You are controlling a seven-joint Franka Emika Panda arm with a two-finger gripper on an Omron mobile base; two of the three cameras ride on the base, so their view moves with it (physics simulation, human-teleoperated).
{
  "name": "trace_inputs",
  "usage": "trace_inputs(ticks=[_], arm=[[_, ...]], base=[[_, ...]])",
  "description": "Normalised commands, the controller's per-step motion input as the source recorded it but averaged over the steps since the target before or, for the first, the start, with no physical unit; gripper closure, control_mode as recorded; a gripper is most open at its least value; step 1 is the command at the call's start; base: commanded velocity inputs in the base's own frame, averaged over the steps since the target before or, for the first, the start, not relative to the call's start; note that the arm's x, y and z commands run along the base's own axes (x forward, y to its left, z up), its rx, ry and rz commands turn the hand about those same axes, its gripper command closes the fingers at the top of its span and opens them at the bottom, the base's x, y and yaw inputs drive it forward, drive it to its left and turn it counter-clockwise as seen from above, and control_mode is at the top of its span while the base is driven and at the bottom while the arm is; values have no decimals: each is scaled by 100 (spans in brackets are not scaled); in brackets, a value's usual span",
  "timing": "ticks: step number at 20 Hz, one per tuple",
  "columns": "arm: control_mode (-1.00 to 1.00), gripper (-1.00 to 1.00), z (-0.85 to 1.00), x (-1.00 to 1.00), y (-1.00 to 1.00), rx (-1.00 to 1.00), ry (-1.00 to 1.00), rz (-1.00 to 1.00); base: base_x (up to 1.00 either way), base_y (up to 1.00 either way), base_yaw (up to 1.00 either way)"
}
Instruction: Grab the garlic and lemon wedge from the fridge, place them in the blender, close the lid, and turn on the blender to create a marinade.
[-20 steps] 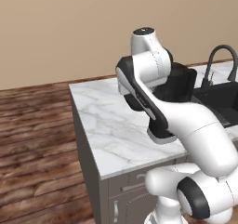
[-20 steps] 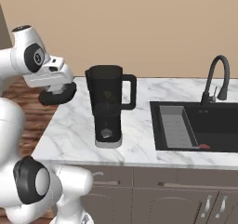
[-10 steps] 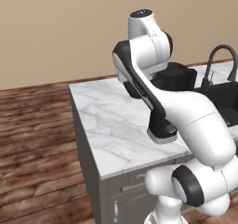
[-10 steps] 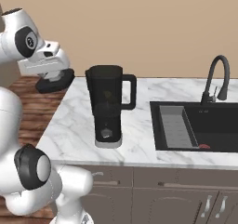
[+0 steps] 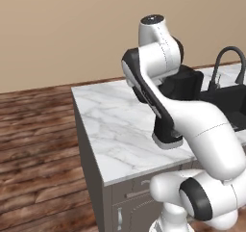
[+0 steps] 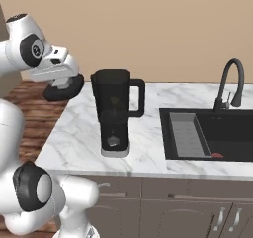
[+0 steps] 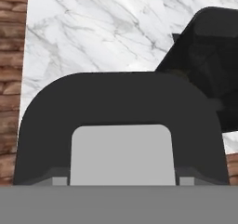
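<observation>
The lid (image 6: 64, 91) is being held in the air under the hand (image 6: 63, 86), off the blender (image 6: 114, 114) toward the desk's (image 6: 74, 133) end, above where the marble meets the wooden floor (image 6: 34, 96). In the hand view the lid (image 7: 121, 111) is being seen close up, its grey centre facing the camera, with the desk (image 7: 93, 28) and the blender (image 7: 209, 65) beyond it. The fingertips are being hidden by the lid; since the lid is hanging clear of any support, the hand is being judged as clamped across its width, jaws wide.

The blender is standing upright near the desk's front edge, its top uncovered. Whether garlic and lemon are lying inside cannot be told through the dark jar.

The step in hand is being read as closing the lid. For it to be done well:
- The lid is being best kept level and lifted above the jar's rim before being brought across, so the jar is not being knocked.
- Its rounded-square outline is being lined up with the jar's opening before lowering.
- It is being pressed straight down and let go only once seated, the handle (image 6: 139, 98) side being avoided.
</observation>
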Motion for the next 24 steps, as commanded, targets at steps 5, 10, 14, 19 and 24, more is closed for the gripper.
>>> trace_inputs(ticks=[5, 10, 14, 19, 24], arm=[[-100, 100, 7, 0, -33, 0, -6, -3], [-100, 100, 31, 0, -27, 0, -3, -1], [-100, 100, 47, 8, -19, 0, 0, 0], [-100, 100, 51, 11, -14, 0, 0, 0], [-100, 100, 25, 11, -18, 0, 1, -1]], base=[[0, 0, 0], [0, 0, 0], [0, 0, 0], [0, 0, 0], [0, 0, 0]])
